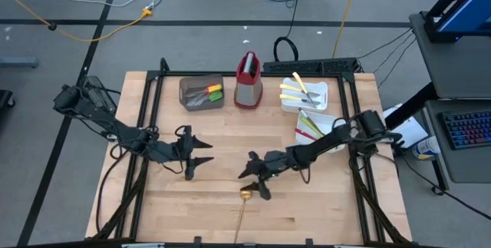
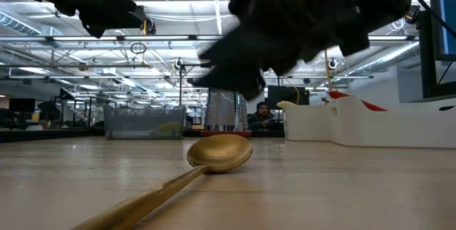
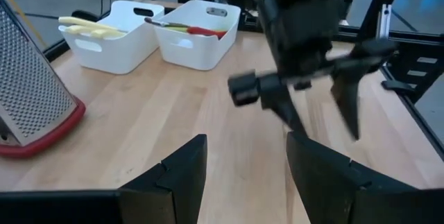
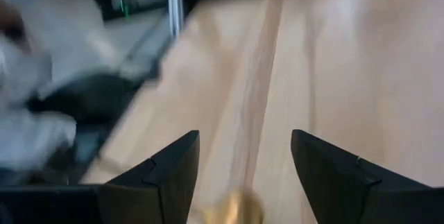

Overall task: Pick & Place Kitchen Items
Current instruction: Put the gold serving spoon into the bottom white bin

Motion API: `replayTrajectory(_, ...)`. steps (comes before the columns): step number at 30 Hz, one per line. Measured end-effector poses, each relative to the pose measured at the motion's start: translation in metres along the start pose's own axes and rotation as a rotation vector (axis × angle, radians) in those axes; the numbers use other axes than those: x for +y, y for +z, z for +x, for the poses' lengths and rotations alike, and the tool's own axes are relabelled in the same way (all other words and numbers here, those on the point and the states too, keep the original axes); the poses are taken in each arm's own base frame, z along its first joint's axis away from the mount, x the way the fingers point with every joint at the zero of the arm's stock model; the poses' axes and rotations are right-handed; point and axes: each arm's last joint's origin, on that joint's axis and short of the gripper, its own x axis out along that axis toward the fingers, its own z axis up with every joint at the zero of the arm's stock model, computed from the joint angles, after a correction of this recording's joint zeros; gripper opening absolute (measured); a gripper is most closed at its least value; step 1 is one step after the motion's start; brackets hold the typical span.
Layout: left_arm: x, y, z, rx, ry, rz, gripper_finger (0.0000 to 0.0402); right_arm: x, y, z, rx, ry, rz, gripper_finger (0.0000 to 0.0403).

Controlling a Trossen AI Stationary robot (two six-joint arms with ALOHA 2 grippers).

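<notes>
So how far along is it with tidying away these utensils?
Mostly done, it seems: utensils already lie in the grey bin and the two white trays. In hand: the right end effector hovers open just above the gold spoon, holding nothing. That spoon, lying on the table, is the only loose utensil visible. The left end effector waits open and empty nearby.

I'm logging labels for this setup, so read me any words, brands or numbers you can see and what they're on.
None can be read.
Grater: no label shows.
White trays: plain walls, no print.
Grey bin: no print shows.
Gold spoon: no marking visible.
Keyboard beside the table: keys too small to read.
</notes>
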Motion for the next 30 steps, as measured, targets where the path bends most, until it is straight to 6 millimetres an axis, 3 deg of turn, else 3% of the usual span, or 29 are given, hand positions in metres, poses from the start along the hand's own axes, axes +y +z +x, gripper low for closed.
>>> replayTrajectory(4,0.0,0.0,0.0,0.002,-0.003,0.002,0.0202,-0.005,-0.017,0.014,0.12,-0.011,0.02,0.0223)
replayTrajectory(11,0.0,0.0,0.0,0.003,-0.003,0.003,0.0202,-0.011,-0.032,0.014,0.29,-0.102,0.069,0.0223)
replayTrajectory(18,0.0,-0.001,0.0,0.012,-0.001,0.01,0.0202,-0.006,-0.032,0.014,0.32,0.021,0.16,0.0221)
replayTrajectory(30,0.0,-0.001,0.0,0.013,-0.001,0.011,0.0202,-0.008,-0.032,0.014,0.311,-0.012,0.176,0.0137)
